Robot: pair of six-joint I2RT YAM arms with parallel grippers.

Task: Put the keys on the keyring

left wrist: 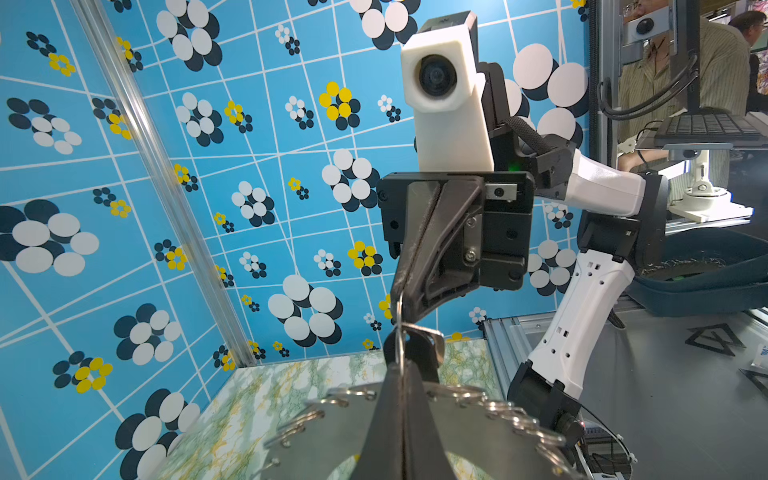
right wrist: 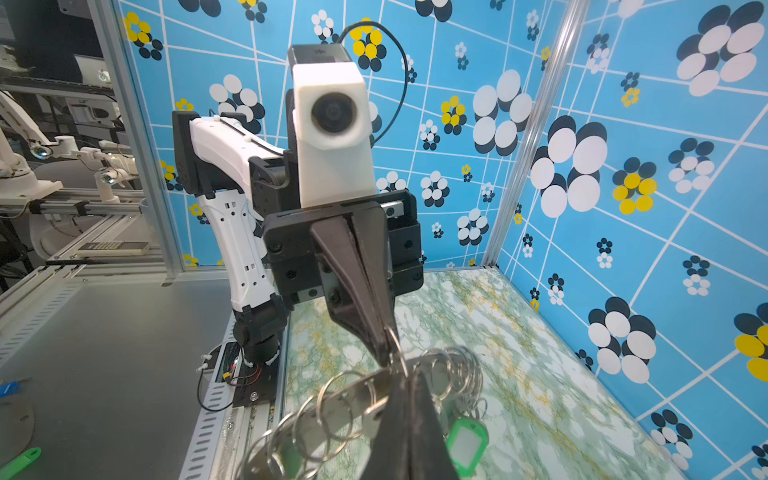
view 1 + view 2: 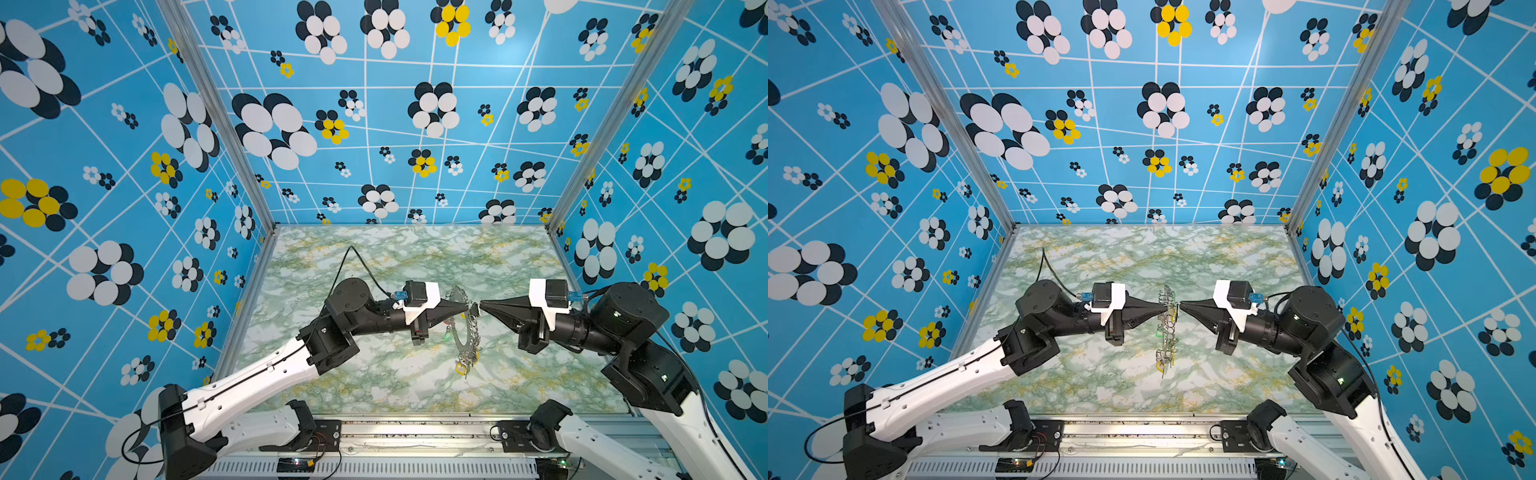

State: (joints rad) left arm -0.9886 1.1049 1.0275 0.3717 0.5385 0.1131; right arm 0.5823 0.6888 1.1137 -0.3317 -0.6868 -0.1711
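Both jaws are pressed fully together, tip to tip. The left gripper (image 3: 467, 308) and the right gripper (image 3: 482, 308) each pinch a wire loop on the rim of the keyring (image 3: 466, 332), which hangs on edge over the middle of the table (image 3: 415, 257). What seems to be the black-tagged key (image 1: 411, 353) dangles between the tips.

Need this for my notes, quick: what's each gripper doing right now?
Left gripper: closed, pinching a wire loop at the keyring rim.
Right gripper: closed on what looks like that same wire loop, beside the black-tagged key.
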